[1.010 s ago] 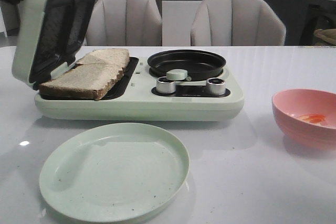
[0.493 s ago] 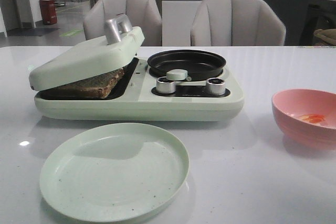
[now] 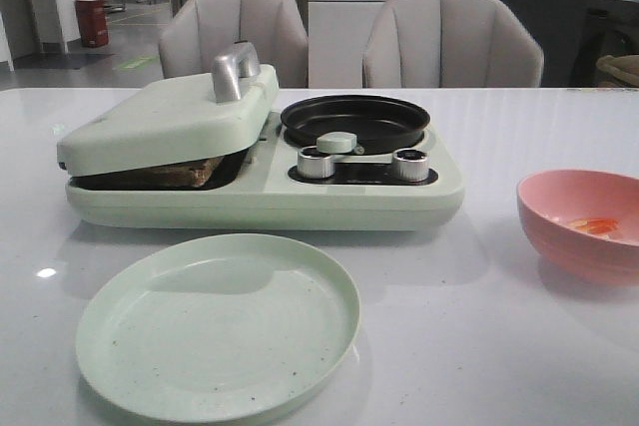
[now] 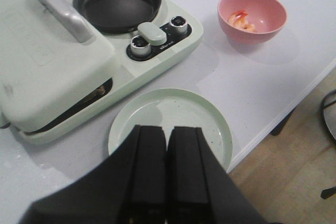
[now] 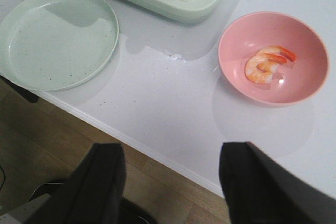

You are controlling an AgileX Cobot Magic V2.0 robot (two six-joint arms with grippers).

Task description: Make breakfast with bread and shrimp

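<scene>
Left gripper (image 4: 167, 145): fingers pressed flat together, nothing between them, hanging over the near table edge just in front of the plate.
Bread (image 3: 185, 173): tucked inside the breakfast maker (image 3: 300, 197), only a dark crust edge peeking from the gap under the lid (image 3: 165, 122); the lid sits down on it but not quite flush.
Lid handle (image 3: 232, 70): silver, pointing up and back, free of either arm.
Plate (image 3: 218, 324): pale green, bare, in front of the machine, between the left arm and the bread.
Frying pan (image 3: 354, 119): black, bare, on the machine's right half, knobs just in front of it.
Pink bowl (image 5: 273, 56): well apart to the right of the machine.
Shrimp (image 5: 268, 64): two curled orange-and-white pieces touching each other in the bowl's bottom, their curve running roughly across the bowl.
Right gripper (image 5: 170, 174): jaws spread wide, nothing held, out past the table edge; the shrimp lie ahead of the fingers and slightly toward the right finger.
Key relation: my read is the right arm is nearer the shrimp, and the bowl's wall is the only obstacle.
</scene>
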